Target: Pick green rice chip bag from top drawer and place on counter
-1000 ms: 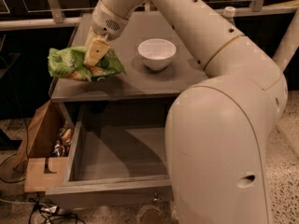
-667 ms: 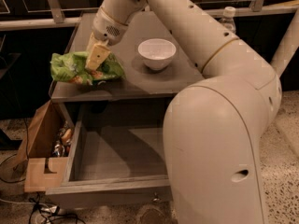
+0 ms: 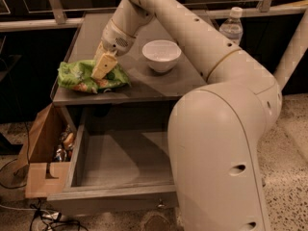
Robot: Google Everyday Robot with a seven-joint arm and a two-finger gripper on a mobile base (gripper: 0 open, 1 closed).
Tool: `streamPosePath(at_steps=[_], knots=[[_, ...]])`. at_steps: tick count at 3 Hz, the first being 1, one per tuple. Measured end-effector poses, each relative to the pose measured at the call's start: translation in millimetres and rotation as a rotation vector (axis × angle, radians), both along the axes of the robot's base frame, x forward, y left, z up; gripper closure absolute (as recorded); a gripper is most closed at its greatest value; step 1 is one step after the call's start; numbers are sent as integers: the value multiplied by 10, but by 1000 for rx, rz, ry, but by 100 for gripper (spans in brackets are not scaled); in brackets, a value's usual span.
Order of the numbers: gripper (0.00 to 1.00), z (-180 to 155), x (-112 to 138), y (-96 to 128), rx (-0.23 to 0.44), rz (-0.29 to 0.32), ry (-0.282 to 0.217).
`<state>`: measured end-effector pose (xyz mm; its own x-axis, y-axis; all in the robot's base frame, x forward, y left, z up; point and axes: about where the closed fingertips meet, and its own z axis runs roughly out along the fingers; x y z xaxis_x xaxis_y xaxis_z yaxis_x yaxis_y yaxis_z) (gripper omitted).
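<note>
1. I see the gripper low over the front left part of the bench, pointing down from the wrist of the arm.
2. The gripper is clamped on the green rice chip bag; its tan fingers stand close together with the upper fold of the bag between them.
3. The bag lies directly under the gripper and spreads to both sides of it, more to the left. It rests on the bench surface, just beside the front edge.
4. The white bowl stands upright on the bench, to the right of the gripper and apart from the bag.
5. The top drawer is pulled out, below the gripper and nearer to the camera. I see only its grey bottom inside.
6. A brown cardboard box stands on the floor, below and left of the gripper, touching the drawer side. Some small items are inside; I cannot tell what they are.
7. A water bottle stands far to the right of the gripper, behind the arm.
</note>
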<state>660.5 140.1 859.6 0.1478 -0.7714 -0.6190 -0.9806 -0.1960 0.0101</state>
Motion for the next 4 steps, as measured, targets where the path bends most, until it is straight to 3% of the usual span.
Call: streamPosePath(at_steps=[1,4], knots=[[83,27,3,-1,1,0,1],[13,27,3,-1,1,0,1]])
